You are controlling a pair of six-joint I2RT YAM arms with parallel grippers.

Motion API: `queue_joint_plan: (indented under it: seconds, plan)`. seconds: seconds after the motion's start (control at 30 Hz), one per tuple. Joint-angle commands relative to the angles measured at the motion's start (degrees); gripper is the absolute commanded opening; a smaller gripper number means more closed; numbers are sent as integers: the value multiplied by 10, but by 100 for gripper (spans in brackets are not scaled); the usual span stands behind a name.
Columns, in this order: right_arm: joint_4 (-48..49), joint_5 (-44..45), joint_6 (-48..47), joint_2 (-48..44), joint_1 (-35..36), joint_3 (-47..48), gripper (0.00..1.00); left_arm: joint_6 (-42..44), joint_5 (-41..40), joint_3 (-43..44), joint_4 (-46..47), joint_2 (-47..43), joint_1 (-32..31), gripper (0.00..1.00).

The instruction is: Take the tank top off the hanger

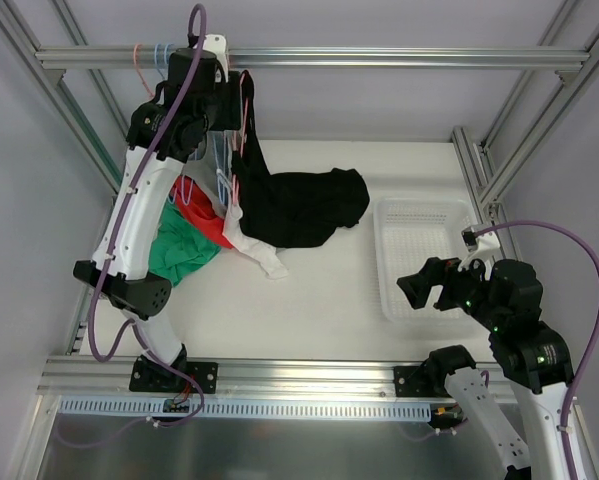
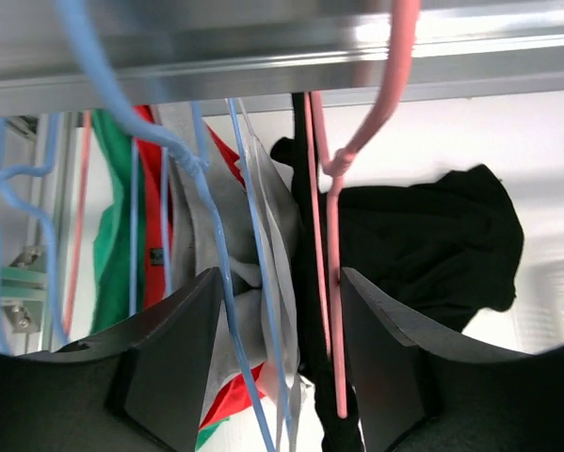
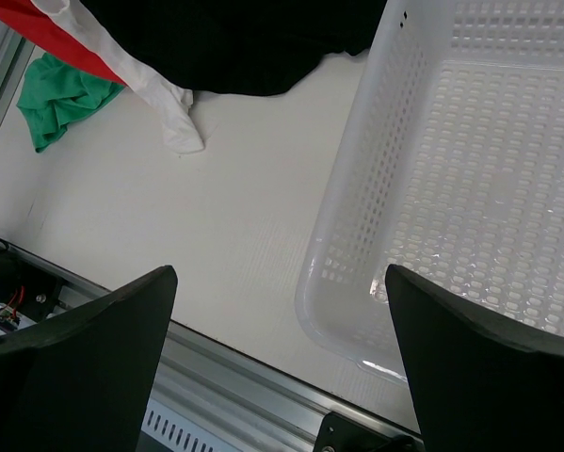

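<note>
A black tank top (image 1: 299, 205) hangs by its strap from a pink hanger (image 2: 333, 282) on the top rail (image 1: 379, 57), its body (image 2: 432, 235) spread on the table. Beside it a white garment (image 2: 263, 226) hangs on a blue hanger (image 2: 213, 226). My left gripper (image 1: 229, 110) is raised to the rail. In the left wrist view its jaws (image 2: 282, 282) stand part open around the white cloth, the black strap and the pink hanger wire together. My right gripper (image 1: 424, 290) hovers by the basket, wide open and holding nothing (image 3: 282, 320).
A white perforated basket (image 1: 419, 250) sits at the right, close under the right gripper (image 3: 470, 141). Green (image 1: 179, 250), red (image 1: 211, 225) and white (image 1: 264, 258) garments lie or hang at the left. Frame posts stand on both sides.
</note>
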Motion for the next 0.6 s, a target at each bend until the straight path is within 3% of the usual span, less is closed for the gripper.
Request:
queue_joint_plan:
  seconds: [0.0,0.2,0.37,0.57]
  plan:
    - [28,-16,7,3,-3,-1,100,10,-48,10,22,-42,-3,55]
    - [35,-22,7,3,-2,-8,99,14,-41,12,30,-76,-5,59]
    - [40,-29,21,6,-2,-10,100,4,20,11,35,-73,-22,52]
    - [40,-33,20,3,-3,-8,100,13,25,19,43,-20,-25,46]
